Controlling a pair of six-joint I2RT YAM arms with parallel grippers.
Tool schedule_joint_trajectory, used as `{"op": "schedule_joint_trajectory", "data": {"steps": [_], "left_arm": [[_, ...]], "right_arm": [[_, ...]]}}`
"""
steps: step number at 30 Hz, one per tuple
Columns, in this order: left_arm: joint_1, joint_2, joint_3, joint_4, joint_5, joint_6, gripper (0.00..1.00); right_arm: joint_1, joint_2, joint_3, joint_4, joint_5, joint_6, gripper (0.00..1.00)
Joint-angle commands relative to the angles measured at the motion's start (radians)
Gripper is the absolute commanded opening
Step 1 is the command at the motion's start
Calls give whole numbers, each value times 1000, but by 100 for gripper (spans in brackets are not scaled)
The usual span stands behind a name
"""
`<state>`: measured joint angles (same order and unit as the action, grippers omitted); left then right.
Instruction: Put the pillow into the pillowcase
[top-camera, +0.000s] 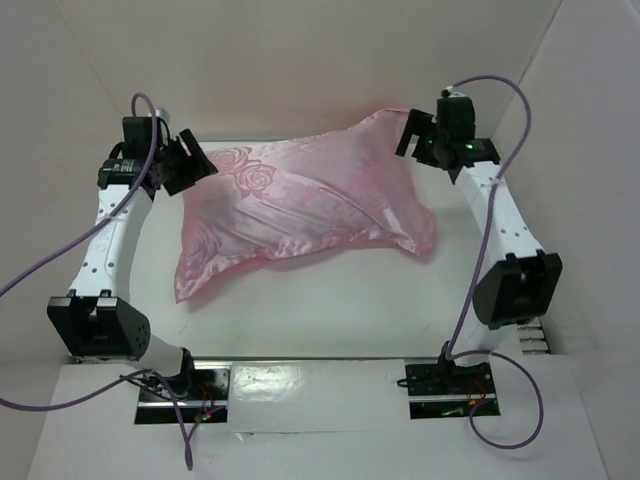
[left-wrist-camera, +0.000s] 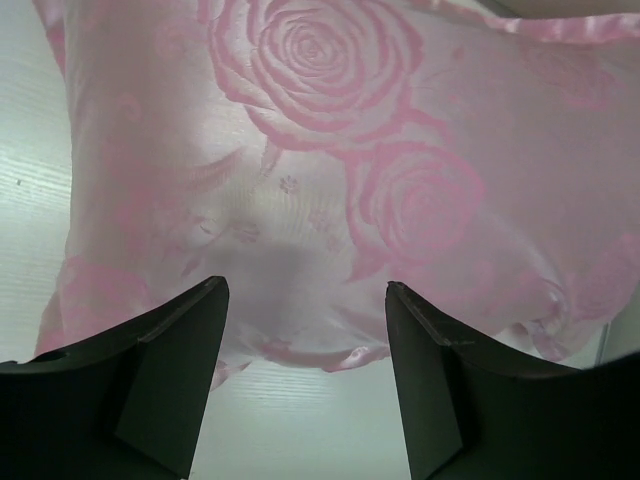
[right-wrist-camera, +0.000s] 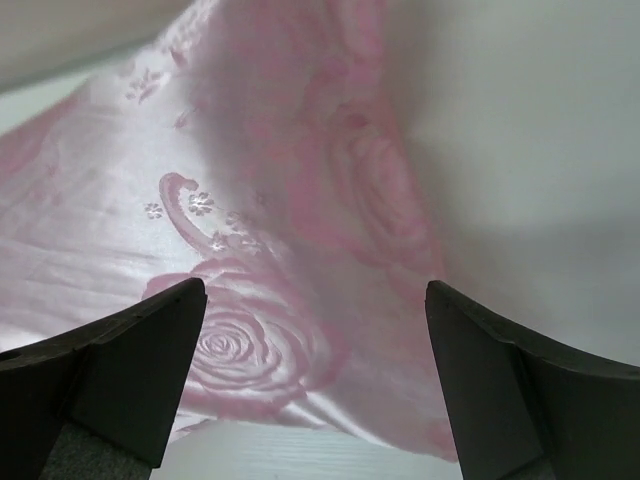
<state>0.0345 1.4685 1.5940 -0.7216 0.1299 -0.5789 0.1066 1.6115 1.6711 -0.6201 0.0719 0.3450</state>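
The pillowcase (top-camera: 300, 215) sits plump in the middle of the table (top-camera: 330, 310), nudged toward 12 o'clock. No white is showing anywhere, so the pillow is most likely already inside, going by the bulge. The opening can't be made out from these views.

The left gripper (top-camera: 203, 165) hangs at the case's 10 o'clock corner and the right gripper (top-camera: 408, 135) at its 1 o'clock corner. Both have their jaws spread wide with nothing in them. The satin lies just ahead of the fingers, which looks like a let-go pose. Stuffing looks basically done.
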Motion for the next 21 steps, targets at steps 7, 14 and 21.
{"op": "schedule_joint_trajectory", "data": {"steps": [7,14,21], "left_arm": [[-51,99,-181,185,-59,-39,75],[-82,133,-249,182,-29,-21,73],[-140,6,-344,171,-29,-9,73]], "right_arm": [[61,358,102,-2,-193,-41,98],[122,142,-317,83,-258,69,72],[151,-228,-614,100,-120,189,76]]}}
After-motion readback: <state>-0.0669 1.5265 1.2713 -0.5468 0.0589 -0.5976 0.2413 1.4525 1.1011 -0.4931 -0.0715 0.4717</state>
